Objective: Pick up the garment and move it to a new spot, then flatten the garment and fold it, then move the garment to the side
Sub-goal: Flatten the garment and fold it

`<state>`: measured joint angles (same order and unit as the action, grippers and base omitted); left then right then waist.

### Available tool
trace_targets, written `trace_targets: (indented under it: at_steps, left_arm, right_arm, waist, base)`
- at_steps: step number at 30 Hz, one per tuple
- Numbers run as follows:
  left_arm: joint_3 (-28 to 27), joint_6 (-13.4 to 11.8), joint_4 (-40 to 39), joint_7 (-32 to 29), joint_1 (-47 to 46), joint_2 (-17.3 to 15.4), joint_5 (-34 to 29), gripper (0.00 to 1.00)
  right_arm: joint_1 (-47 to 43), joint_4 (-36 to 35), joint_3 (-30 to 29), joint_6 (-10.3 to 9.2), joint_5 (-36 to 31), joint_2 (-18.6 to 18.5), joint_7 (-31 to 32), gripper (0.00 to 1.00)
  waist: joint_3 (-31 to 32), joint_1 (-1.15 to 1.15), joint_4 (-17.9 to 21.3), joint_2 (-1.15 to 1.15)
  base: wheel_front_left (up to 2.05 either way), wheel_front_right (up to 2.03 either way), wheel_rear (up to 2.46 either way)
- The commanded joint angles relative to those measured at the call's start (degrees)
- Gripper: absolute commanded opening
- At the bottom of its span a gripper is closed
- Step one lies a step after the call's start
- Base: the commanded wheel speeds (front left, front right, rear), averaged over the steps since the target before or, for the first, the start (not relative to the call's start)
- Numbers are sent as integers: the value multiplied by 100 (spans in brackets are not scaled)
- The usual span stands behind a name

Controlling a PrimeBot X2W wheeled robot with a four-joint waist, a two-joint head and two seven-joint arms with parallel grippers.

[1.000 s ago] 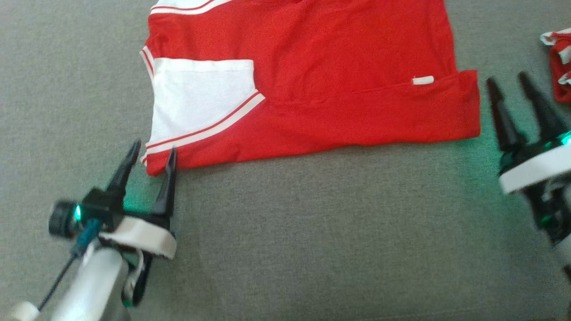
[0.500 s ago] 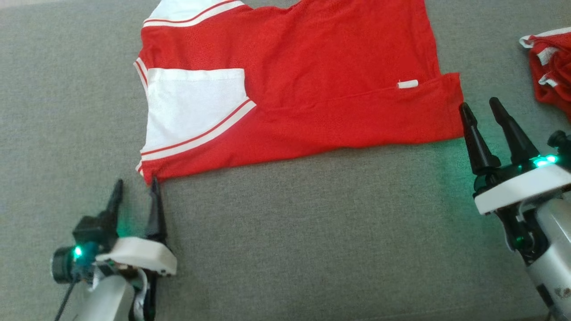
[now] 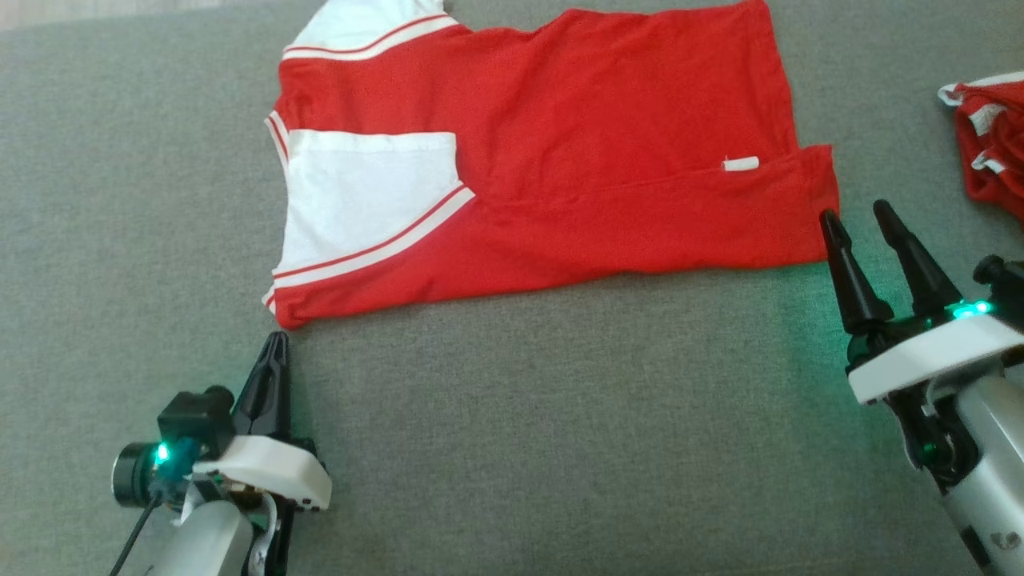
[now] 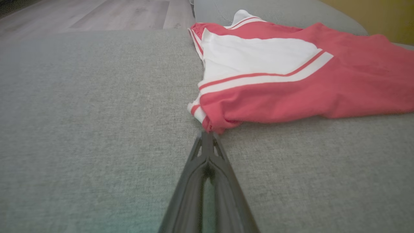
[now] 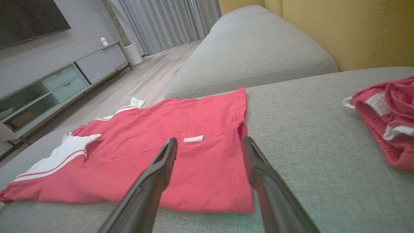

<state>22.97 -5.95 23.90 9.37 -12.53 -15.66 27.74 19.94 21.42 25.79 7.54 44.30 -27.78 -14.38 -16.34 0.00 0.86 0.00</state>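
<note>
The garment [image 3: 600, 144] lies flat and folded on the grey couch seat [image 3: 560, 416], red with a white panel [image 3: 360, 192] at its left and a small white tag [image 3: 740, 164] near its right edge. My left gripper [image 3: 274, 340] is shut, its tips right at the garment's near left corner [image 4: 210, 124]; no cloth shows between the fingers [image 4: 207, 134]. My right gripper [image 3: 854, 212] stands open just off the garment's near right corner. In the right wrist view that gripper [image 5: 209, 139] frames the garment [image 5: 145, 142] edge and the tag [image 5: 194, 138].
A smaller crumpled red cloth [image 3: 988, 152] with white trim lies at the far right [image 5: 388, 126]. The yellow couch back [image 5: 349, 32] rises behind it. Beyond the cushion's left edge are the wood floor [image 4: 97, 13] and a low cabinet [image 5: 64, 81].
My left gripper has shut and drawn back from around the garment's near left corner to just below it. The right gripper has come closer to the right corner. The head camera has shifted.
</note>
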Motion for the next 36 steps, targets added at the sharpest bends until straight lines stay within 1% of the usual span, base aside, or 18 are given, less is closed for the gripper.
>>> trace_targets:
  at_steps: [1,2,4,5,6,7,12,17,25,30,36]
  left_arm:
    - [-153,8,-119,80,-132,-160,-24,0]
    - [-153,4,-135,111,-121,-163,-27,0]
    - [-209,-83,-207,227,-102,-172,-56,0]
    - [-266,-152,-256,287,-93,-165,-58,5]
    - [-328,-210,-314,336,-83,-141,-41,58]
    - [-364,-234,-373,373,-76,-118,-26,100]
    - [-366,-265,-391,416,-135,-51,-26,100]
    - [-298,-349,11,280,-307,-15,-72,100]
    - [-199,-227,594,398,-571,116,-91,100]
    - [-259,-227,653,487,-660,155,-106,100]
    - [-254,-102,713,542,-759,158,-193,100]
  right_arm:
    - [-91,-109,33,-5,10,-86,-62,100]
    - [-104,-91,34,-5,19,-84,-62,100]
    - [-134,-63,45,-5,33,-76,-62,100]
    - [-148,-54,51,-5,38,-69,-62,100]
    - [-159,-47,54,-5,41,-65,-62,100]
    - [-169,-42,56,-5,43,-64,-62,100]
    - [-192,-40,87,-5,60,-51,-62,100]
    - [-166,-60,160,-5,87,-45,-53,100]
    - [-141,-49,132,-5,91,-67,-53,100]
    - [-137,-39,112,-5,75,-49,-54,100]
    - [-108,-42,117,-5,51,-2,-56,100]
  waist:
    - [45,0,-23,0]
    - [71,0,-32,0]
    - [131,0,-42,0]
    - [154,0,-44,0]
    - [171,0,-45,0]
    - [187,0,-46,0]
    - [207,0,-14,0]
    - [145,0,62,0]
    - [18,0,113,0]
    - [-13,0,89,0]
    - [-52,0,70,0]
  base:
    - [0,0,0]
    - [0,0,0]
    - [0,0,0]
    - [0,0,0]
    - [0,0,0]
    - [0,0,0]
    - [0,0,0]
    - [0,0,0]
    - [0,0,0]
    - [0,0,0]
    - [0,0,0]
